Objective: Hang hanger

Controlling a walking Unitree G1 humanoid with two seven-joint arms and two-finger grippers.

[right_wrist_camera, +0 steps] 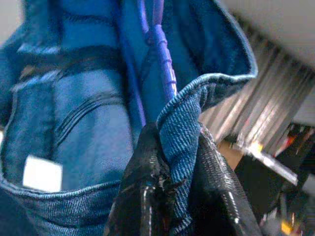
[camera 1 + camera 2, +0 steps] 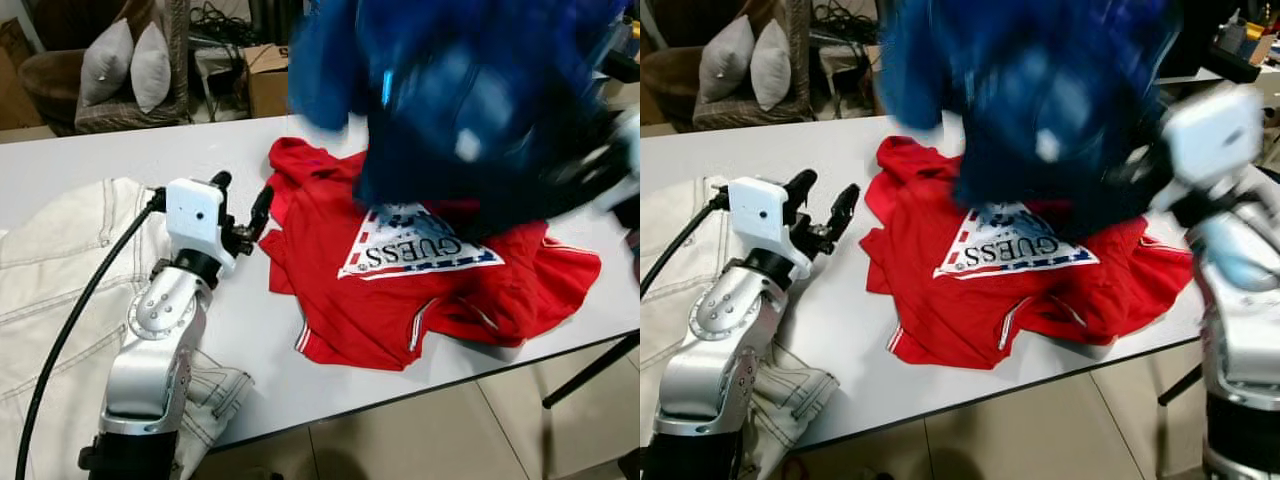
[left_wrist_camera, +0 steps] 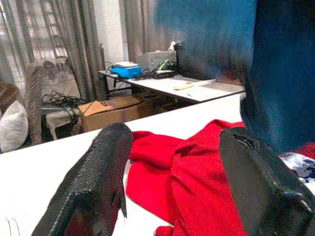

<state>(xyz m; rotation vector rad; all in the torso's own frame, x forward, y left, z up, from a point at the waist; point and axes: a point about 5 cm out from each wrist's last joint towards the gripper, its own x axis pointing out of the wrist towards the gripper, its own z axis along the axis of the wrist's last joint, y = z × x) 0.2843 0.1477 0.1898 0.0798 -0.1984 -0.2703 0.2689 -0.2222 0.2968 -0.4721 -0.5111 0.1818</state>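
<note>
A white table [image 2: 90, 150] carries the scene, and everything is placed from it. Above its far right part the right gripper [image 1: 172, 196] holds up blue jeans [image 2: 450, 100], motion-blurred in the head views. In the right wrist view its two black fingers [image 1: 142, 196] are clenched on a fold of the denim's hem, and a purple hanger [image 1: 165, 59] runs up inside the garment just beyond the pinch — the fingers grip cloth, and whether they also touch the hanger cannot be told. A pale label [image 1: 42, 173] sits on the inside of the jeans. So the hanger is off the table, carried aloft within the jeans.

Flat on the table beneath the jeans lies a red shirt [image 2: 400, 300] with a triangular printed logo [image 2: 415, 250], reaching toward the near edge. The left gripper [image 2: 243, 215] hovers over the table's middle, just beside the shirt's left edge, its fingers [image 3: 98, 172] spread apart and holding nothing. A white garment [image 2: 60, 260] covers the table's left end and hangs over the near edge.

Beyond the table's far side stand a wicker chair [image 2: 130, 110] with two grey cushions [image 2: 125, 60] and a cardboard box [image 2: 265, 75] — curtains [image 3: 59, 49] and a second table [image 3: 197, 88] lie further back.
</note>
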